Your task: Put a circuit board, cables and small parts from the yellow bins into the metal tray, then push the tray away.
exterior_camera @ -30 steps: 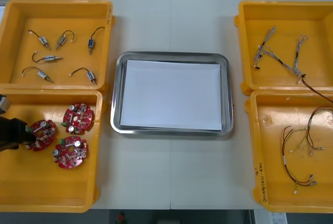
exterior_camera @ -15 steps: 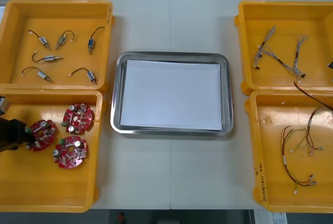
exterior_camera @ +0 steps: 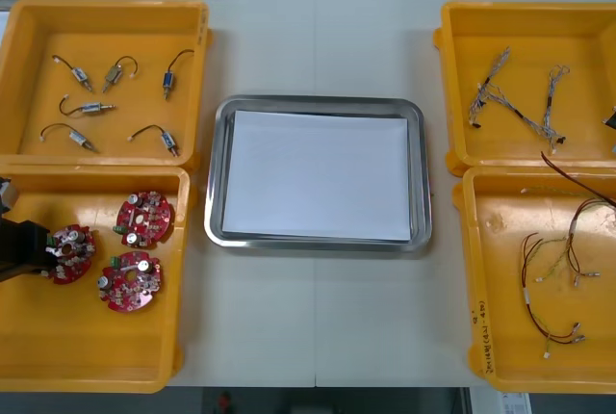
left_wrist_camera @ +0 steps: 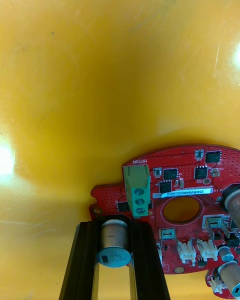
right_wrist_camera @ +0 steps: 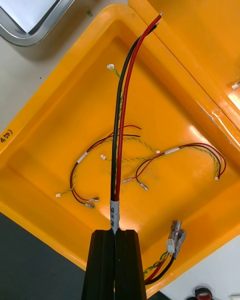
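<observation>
Three round red circuit boards lie in the near left yellow bin (exterior_camera: pixel 96 356). My left gripper (exterior_camera: pixel 44 248) is at that bin's left edge, shut on the leftmost circuit board (exterior_camera: pixel 71 253). In the left wrist view its fingers (left_wrist_camera: pixel 86 260) clamp a silver can-shaped part (left_wrist_camera: pixel 114 240) on that circuit board (left_wrist_camera: pixel 185 230). My right gripper (right_wrist_camera: pixel 115 232) is shut on a black and red cable (right_wrist_camera: pixel 122 110), held above the near right bin (right_wrist_camera: pixel 60 110). That cable's free end (exterior_camera: pixel 566 171) crosses the rims of the right bins. The metal tray (exterior_camera: pixel 219 173), white inside, sits mid-table.
The far left bin (exterior_camera: pixel 29 19) holds several small metal parts (exterior_camera: pixel 91 106). The far right bin (exterior_camera: pixel 462 77) holds twisted cables (exterior_camera: pixel 500 96). Red and yellow cables (exterior_camera: pixel 549 270) lie in the near right bin. Bare table lies in front of and behind the tray.
The left gripper has closed on the leftmost board, which shifted slightly left. The cable end on the right has moved slightly further left.
</observation>
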{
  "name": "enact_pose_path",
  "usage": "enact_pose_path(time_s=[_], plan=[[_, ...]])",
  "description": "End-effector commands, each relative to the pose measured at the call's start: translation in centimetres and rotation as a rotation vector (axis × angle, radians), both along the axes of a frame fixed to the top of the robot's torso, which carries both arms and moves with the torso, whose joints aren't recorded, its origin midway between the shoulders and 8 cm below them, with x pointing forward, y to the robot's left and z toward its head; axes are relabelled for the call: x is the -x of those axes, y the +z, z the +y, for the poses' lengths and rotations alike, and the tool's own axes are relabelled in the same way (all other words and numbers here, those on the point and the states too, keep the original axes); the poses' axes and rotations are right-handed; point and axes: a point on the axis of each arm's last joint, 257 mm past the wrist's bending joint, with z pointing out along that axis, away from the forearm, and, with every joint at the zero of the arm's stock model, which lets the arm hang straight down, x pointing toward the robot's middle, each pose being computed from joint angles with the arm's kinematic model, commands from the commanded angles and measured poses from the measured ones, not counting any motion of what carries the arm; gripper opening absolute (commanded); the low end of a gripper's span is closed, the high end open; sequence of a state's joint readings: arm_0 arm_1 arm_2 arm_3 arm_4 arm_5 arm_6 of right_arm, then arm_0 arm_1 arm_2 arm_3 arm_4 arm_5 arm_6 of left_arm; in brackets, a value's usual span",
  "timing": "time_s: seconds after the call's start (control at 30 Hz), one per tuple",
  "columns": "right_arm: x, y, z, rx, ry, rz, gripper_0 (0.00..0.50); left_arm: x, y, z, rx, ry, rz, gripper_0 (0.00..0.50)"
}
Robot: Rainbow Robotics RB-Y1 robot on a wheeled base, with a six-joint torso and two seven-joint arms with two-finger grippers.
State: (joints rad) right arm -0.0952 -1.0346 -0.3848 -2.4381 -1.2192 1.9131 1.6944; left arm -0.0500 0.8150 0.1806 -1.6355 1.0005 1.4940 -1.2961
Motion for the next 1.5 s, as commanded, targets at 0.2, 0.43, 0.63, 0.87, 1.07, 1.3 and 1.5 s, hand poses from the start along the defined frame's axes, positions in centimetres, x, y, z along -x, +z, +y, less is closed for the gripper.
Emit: enact_pose_path(time_s=[0.2,0.43,0.63,0.87,1.07,1.3,1.5], plan=[[-0.3,0.5,0.5,0.028,0.035,-0.029,0.000,-1.6,5.0,0.0,-0.043,-0.129,-0.055,0.001],[-0.4,0.5,0.4,0.031,0.030,-0.033,0.000,-1.3,9.7,-0.4,-0.086,-0.174,-0.086,0.000],[-0.4,0.5,0.3,0.032,0.029,-0.032,0.000,-1.0,12.6,-1.1,-0.135,-0.210,-0.101,0.000],[-0.4,0.6,0.4,0.030,0.030,-0.034,0.000,-0.9,15.3,-2.0,-0.167,-0.240,-0.103,0.000],[-0.4,0.7,0.5,0.027,0.032,-0.035,0.000,-2.1,17.2,-3.4,-0.155,-0.214,-0.119,0.000],[-0.4,0.6,0.4,0.027,0.029,-0.034,0.000,-4.2,18.0,-8.0,-0.142,-0.229,-0.126,0.000],[-0.4,0.6,0.4,0.026,0.026,-0.034,0.000,-5.5,17.7,-12.9,-0.124,-0.296,-0.129,0.001]])
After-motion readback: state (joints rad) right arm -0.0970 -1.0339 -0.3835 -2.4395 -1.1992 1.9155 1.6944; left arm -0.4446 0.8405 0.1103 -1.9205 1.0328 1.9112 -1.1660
